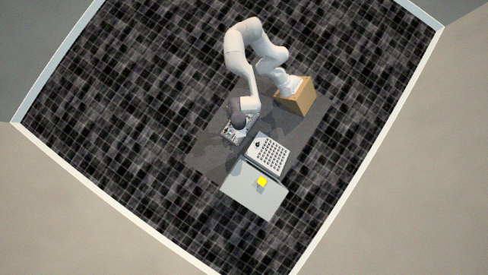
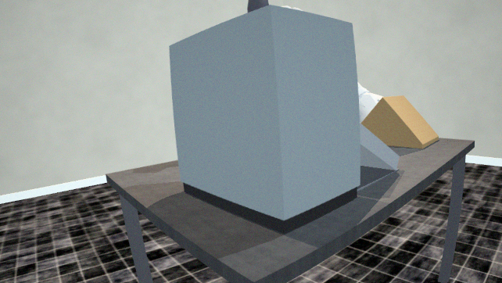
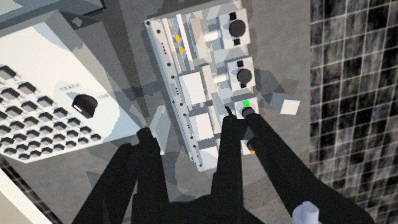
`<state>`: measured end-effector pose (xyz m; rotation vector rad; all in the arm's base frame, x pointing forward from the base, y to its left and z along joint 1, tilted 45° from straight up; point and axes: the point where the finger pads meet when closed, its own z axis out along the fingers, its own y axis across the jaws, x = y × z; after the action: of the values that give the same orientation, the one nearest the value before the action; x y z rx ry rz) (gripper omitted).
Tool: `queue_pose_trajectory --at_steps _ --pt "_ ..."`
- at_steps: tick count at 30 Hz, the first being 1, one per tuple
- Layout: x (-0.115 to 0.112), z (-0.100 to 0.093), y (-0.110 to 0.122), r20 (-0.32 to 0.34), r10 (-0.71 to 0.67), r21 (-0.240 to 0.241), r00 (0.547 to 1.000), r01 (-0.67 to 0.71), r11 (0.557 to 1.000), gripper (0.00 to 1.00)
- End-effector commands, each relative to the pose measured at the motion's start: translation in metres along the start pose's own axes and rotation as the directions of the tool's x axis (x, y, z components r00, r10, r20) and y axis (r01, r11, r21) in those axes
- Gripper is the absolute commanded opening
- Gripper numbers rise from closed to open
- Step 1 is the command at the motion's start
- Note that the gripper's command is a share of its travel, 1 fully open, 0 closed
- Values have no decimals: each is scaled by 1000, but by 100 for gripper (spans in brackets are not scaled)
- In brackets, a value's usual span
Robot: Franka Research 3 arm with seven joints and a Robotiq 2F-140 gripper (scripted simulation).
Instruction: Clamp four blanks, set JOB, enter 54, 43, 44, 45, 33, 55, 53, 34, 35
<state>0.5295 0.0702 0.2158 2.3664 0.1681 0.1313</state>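
Observation:
In the wrist view the vise fixture [image 3: 172, 75] [image 1: 228, 134] lies under my gripper [image 3: 187, 122], which is part open with nothing between its fingers. White blanks lie on the rails of the three nearer stations. The right finger's tip is at the valve of the third block, whose green lens [image 3: 245, 103] is lit. An amber lens [image 3: 252, 151] shows on the nearest block. The two far valves [image 3: 236, 26] [image 3: 243, 76] show black knobs. The selector knob [image 3: 84, 104] sits on the keypad panel [image 3: 30, 115] [image 1: 270, 153]. The amber lamp [image 1: 261, 181] on the cabinet is lit.
The grey cabinet [image 1: 247, 194] [image 2: 266, 117] stands behind the keypad and hides the fixture in the exterior view. A wooden wedge [image 1: 300, 95] [image 2: 399, 121] holds the arm's base on the table [image 1: 213, 152] [image 2: 234, 242]. A small white square piece [image 3: 290, 106] lies on the table beside the valve blocks.

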Motion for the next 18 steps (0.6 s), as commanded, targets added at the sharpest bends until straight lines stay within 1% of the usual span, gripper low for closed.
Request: queue_pose_trajectory --at_steps 1,5,6,18 --pt "-4 -4 2 14 -9 -7 1000 9 1000 40" --pt "-4 -5 2 14 -9 -7 1000 9 1000 40" --pt "-4 -5 2 14 -9 -7 1000 9 1000 0" --pt "-4 -5 2 14 -9 -7 1000 9 1000 0"
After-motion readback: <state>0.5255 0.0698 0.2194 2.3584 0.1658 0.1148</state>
